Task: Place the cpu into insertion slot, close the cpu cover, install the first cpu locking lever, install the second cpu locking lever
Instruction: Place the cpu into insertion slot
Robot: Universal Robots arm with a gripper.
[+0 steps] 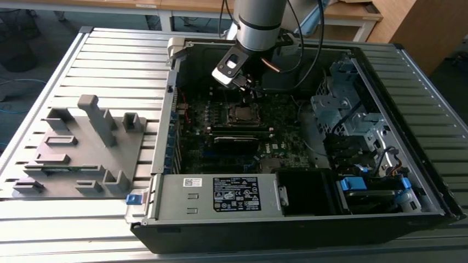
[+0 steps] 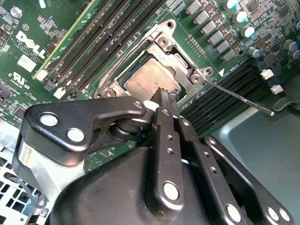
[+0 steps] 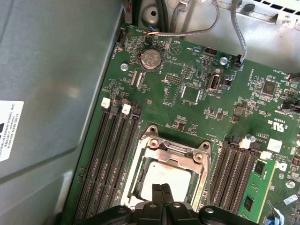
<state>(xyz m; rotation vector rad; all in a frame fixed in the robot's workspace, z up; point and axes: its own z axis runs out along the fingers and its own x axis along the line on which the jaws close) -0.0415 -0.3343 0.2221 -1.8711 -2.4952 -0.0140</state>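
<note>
The cpu has a dull silvery-grey metal top, smooth and faintly marked. The cpu cover framing it is thin bare metal with a brighter satin sheen. The motherboard is dark green with a smooth lacquered look, and its long memory slots are matt black plastic. The gripper is black, smooth and semi-glossy, studded with shiny metal rivets. A thin locking lever looks like polished steel wire. The power supply housing is matt grey sheet metal and bears a printed paper label. The table is ribbed pale metal, and the fixture on it looks like matt grey plastic.
</note>
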